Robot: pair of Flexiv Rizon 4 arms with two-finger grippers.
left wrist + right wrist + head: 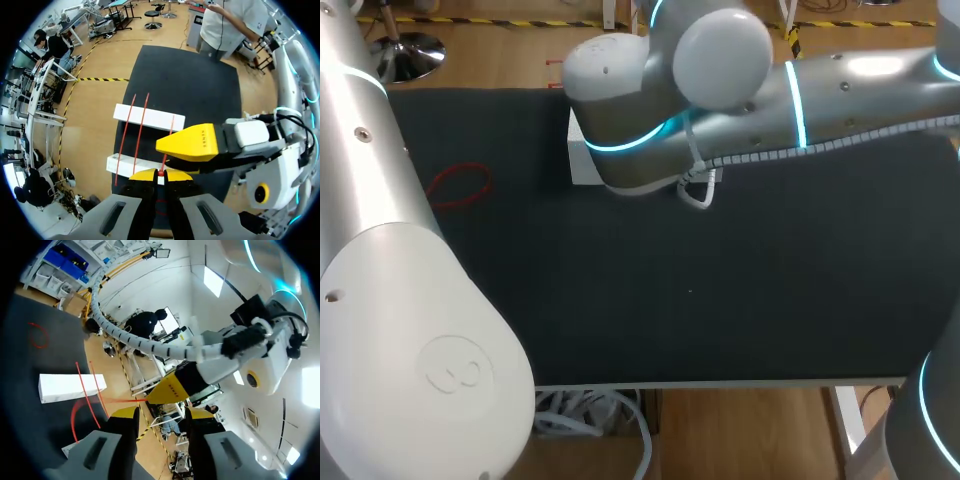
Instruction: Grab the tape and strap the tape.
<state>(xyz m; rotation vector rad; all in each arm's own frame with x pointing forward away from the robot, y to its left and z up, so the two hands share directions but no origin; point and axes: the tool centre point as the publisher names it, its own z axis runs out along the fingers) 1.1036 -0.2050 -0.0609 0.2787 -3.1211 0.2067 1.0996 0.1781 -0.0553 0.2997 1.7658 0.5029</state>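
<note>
1. While the left fingers (145,176) are pressed together on one strand of the red tape (140,127), other strands lie stretched across the white box (150,118).
2. The right fingers (125,415) stand wide apart, empty, near the box.
3. Strapping seems in hand; next the right fingers should catch a strand and pull it over the box end.
4. A spare red loop (460,186) lies well apart from the box.

The right arm (750,130) lies across the white box (582,165), closing it from above. Red tape (142,122) stretches over the box. In front of the box the mat (720,300) is open; a red loop (460,185) lies left.
</note>
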